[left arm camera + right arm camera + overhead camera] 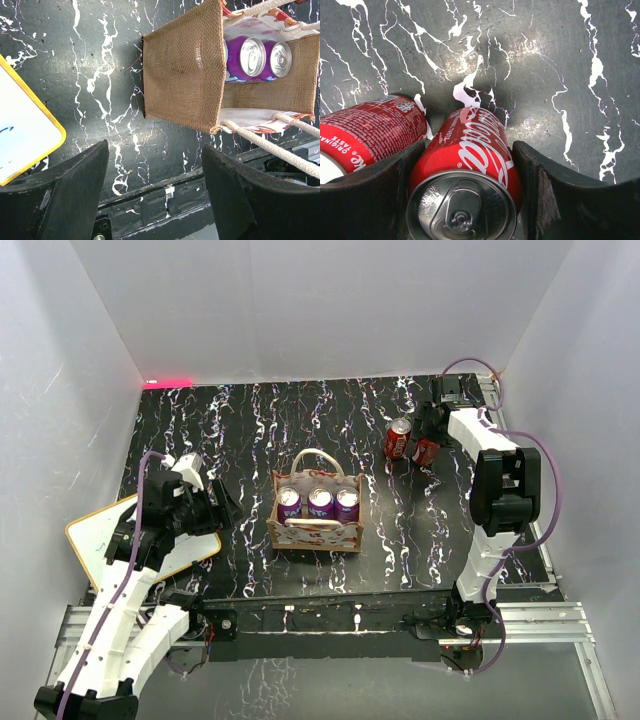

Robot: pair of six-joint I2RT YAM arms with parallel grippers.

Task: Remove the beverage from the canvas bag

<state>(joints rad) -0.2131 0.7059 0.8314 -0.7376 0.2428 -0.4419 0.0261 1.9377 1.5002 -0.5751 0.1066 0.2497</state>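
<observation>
The tan canvas bag (312,537) with cream rope handles stands mid-table and holds three purple cans (320,503). The left wrist view shows its side wall (182,65) and two purple can tops (250,56). My left gripper (222,508) is open and empty, just left of the bag (155,147). My right gripper (428,440) is at the far right, shut on a red cola can (475,145) that touches the table. A second red cola can (398,438) stands close beside it on the left (370,130).
A white board with a yellow rim (100,530) lies under my left arm at the table's left edge (20,135). A black metal rail (330,605) runs along the near edge. White walls enclose the table on three sides.
</observation>
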